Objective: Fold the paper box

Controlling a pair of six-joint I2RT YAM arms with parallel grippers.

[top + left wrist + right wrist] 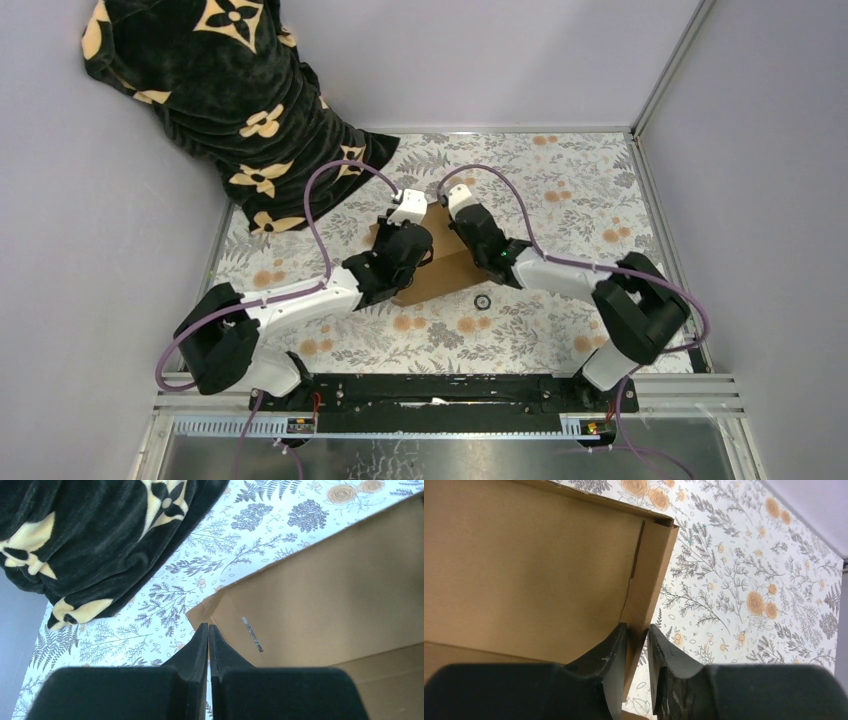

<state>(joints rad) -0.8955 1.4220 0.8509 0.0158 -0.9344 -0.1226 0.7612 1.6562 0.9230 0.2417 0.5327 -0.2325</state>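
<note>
The paper box [447,272] is brown corrugated cardboard lying on the flowered tablecloth between my two arms, mostly hidden under them in the top view. In the left wrist view the paper box [325,595] fills the right side; my left gripper [208,626] is shut, with its tips at the box's near corner flap and nothing visible between them. In the right wrist view the paper box [524,570] fills the left side, with a side flap [651,575] folded up. My right gripper [637,628] straddles that flap's edge and is still partly open. In the top view, my left gripper [420,226] and right gripper [452,218] sit close together.
A black blanket with yellow flower shapes [230,100] hangs over the far left corner and shows in the left wrist view [85,540]. A small black ring [483,299] lies on the cloth near the box. Grey walls enclose the table on three sides.
</note>
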